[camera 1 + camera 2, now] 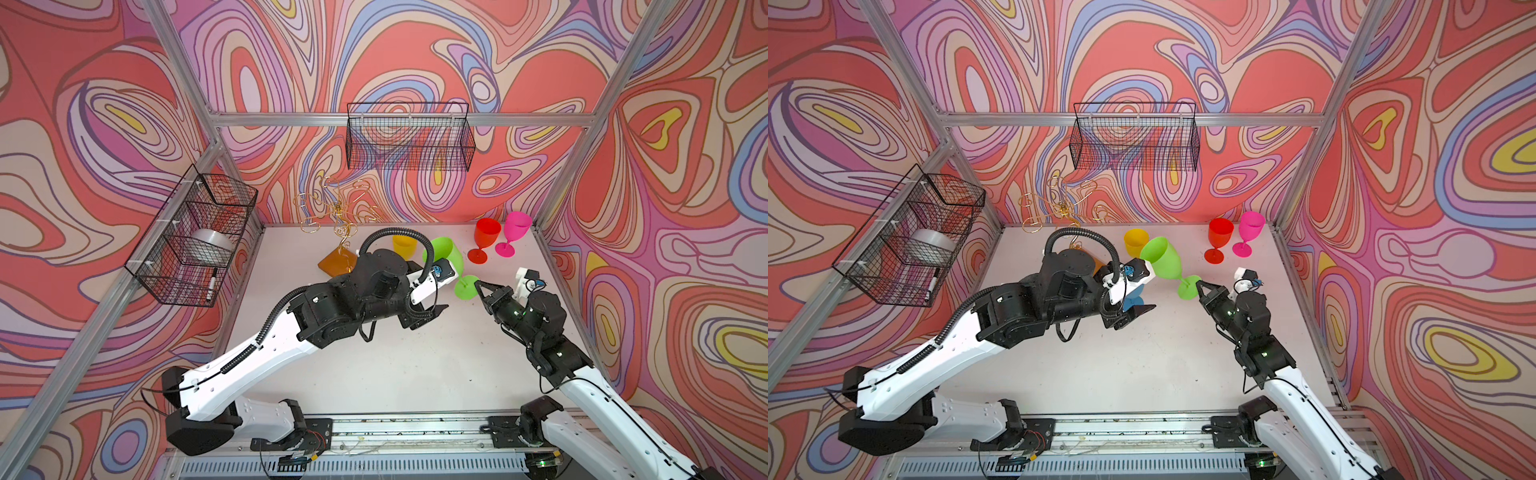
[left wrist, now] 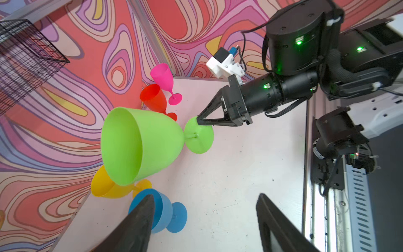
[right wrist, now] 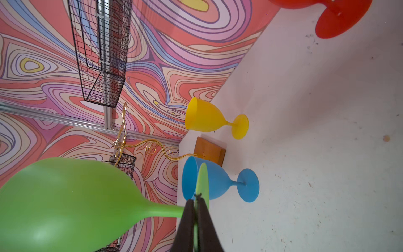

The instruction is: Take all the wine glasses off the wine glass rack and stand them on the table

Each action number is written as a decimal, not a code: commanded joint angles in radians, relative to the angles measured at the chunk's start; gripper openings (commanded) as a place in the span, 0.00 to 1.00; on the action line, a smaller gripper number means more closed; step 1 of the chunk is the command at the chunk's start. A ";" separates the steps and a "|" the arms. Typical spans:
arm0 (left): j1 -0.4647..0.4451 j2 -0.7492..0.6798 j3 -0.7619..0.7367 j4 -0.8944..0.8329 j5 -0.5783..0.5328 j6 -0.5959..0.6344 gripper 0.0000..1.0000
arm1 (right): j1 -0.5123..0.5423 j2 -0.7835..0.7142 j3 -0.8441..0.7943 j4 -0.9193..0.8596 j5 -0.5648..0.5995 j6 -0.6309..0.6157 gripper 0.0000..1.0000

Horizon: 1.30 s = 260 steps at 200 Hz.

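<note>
Green glass, off rack, is pinched at foot by right gripper, left gripper wide, empty; upright set-down judged next.

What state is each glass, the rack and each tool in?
Green plastic wine glass: tilted, held by its foot.
Right tool: shut on that foot.
Left tool: open, empty.
Gold wire wine glass rack: upright, empty.
Yellow plastic glass: upright.
Blue plastic glass: upright.
Red plastic glass: upright.
Pink plastic glass: upright.

Back mesh basket hangs above bench far edge; side mesh basket, above left edge, holds tape roll, marker.
</note>
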 commanded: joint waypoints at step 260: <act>0.220 0.210 0.136 -0.060 0.284 -0.063 0.57 | -0.004 0.011 0.033 0.107 -0.014 -0.280 0.00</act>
